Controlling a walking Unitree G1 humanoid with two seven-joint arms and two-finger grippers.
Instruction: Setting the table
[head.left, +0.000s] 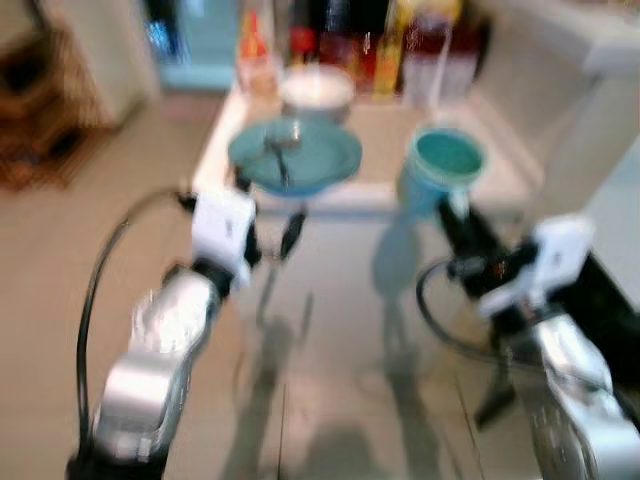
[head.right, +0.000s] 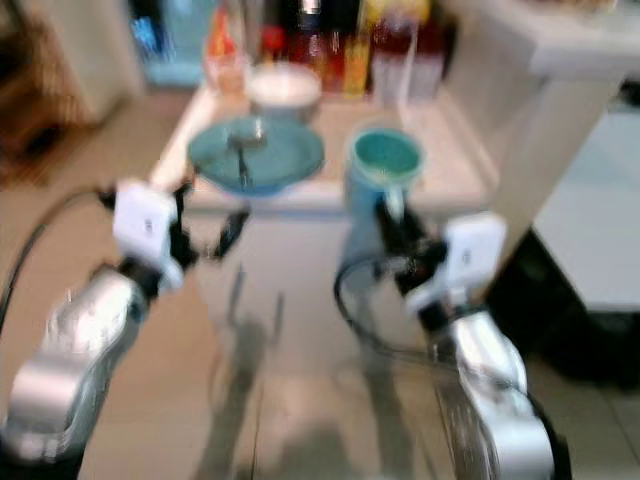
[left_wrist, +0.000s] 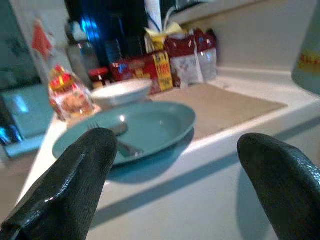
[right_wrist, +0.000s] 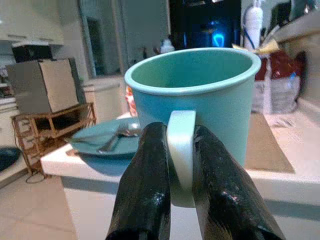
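Here the right end effector (right_wrist: 181, 165) pinches the teal mug (right_wrist: 200, 100) handle; left end effector (left_wrist: 170, 175) gapes near the plate (left_wrist: 150, 127).

A home kitchen is shown. A white counter (head.left: 500, 170) is seen with a teal plate (head.left: 295, 155) carrying cutlery, a white bowl (head.left: 316, 88) behind the plate, and bottles and food packets (left_wrist: 187, 55) lined up beyond it. Tiled floor (head.left: 330, 350) lies below the counter.
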